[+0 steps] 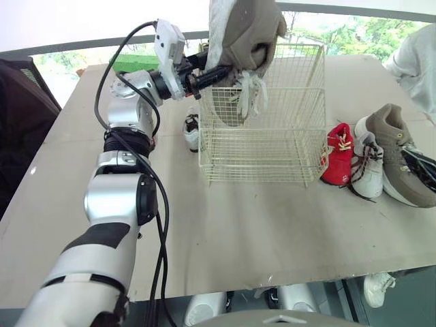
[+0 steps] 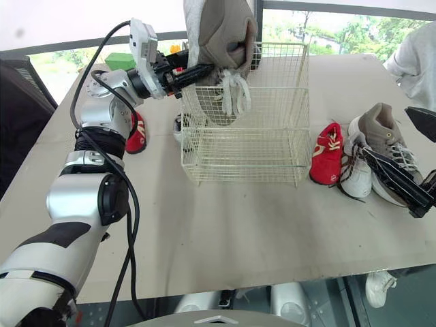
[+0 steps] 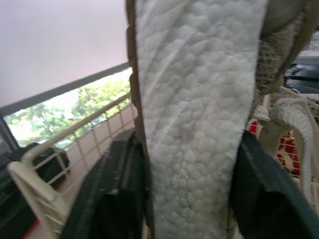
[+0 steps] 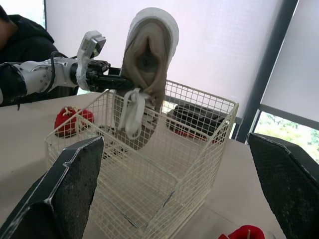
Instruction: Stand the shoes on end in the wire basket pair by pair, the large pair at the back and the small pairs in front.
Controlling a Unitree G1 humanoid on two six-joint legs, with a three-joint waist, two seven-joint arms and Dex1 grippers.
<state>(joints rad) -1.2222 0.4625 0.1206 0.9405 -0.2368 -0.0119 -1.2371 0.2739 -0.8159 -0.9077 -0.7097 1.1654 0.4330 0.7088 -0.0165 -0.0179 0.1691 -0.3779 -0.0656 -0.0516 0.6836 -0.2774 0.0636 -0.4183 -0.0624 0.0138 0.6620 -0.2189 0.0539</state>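
My left gripper is opening around a large taupe shoe with a white sole, with a finger on each side. The shoe stands on end, its lower part inside the back left of the cream wire basket and its laces hanging down. On the table right of the basket lie a small red shoe, a small white shoe and the other large taupe shoe. Left of the basket sit a small white shoe and a small red shoe. My right gripper hovers open over the shoes on the right.
A green block lies at the table's far left. A dark item sits behind the basket. A person's white sleeve is at the far right, and a person in dark clothing is beyond the table's left side.
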